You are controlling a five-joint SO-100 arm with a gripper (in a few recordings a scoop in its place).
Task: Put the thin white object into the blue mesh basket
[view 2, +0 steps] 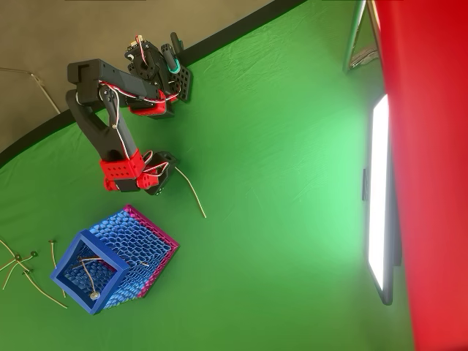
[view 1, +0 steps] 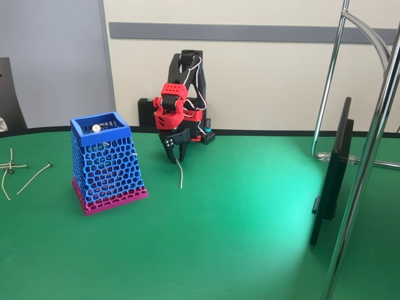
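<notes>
Green cloth covers the table (view 1: 250,237) beneath me, and I hang over it with my gripper (view 1: 177,155) pointing down, just to the right of the blue mesh basket (view 1: 106,164) in the fixed view. My fingers are closing on the upper end of the thin white object (view 1: 180,174), which has its lower tip at or just above the cloth; I cannot tell whether it touches. From overhead the same stick (view 2: 191,193) trails away from my fingertips (view 2: 165,175) across the green, well outside the basket (view 2: 113,259), whose open mouth already holds a few pale pieces. More thin sticks (view 1: 19,172) lie on the cloth beyond the basket's far side. By my reckoning the pick is the step in hand and the carry comes after. Next I should lift until the hanging tip clears the solid blue rim, swing over the mouth, then spread my fingers. Since the stick will hang loose, it could catch the mesh if I move too low.
</notes>
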